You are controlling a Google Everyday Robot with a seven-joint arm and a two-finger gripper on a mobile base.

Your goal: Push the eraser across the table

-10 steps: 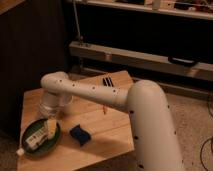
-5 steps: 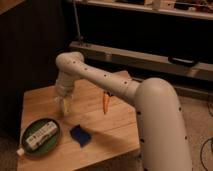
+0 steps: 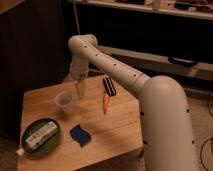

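The eraser (image 3: 109,85), a small black block with a pale stripe, lies near the far edge of the light wooden table (image 3: 115,127). An orange carrot-shaped thing (image 3: 105,103) lies just in front of it. My white arm reaches over the table from the right. The gripper (image 3: 79,90) hangs down at the arm's end, above the far part of the table, left of the eraser and just right of a clear plastic cup (image 3: 64,102). It touches neither.
A blue wavy-edged sponge (image 3: 80,133) lies at the front middle. A green bowl (image 3: 41,135) holding a white bottle sits at the front left corner. A dark shelf unit stands behind the table.
The arm has swung up and back from the green bowl toward the far side of the table. The gripper now hangs next to the cup, closer to the eraser.
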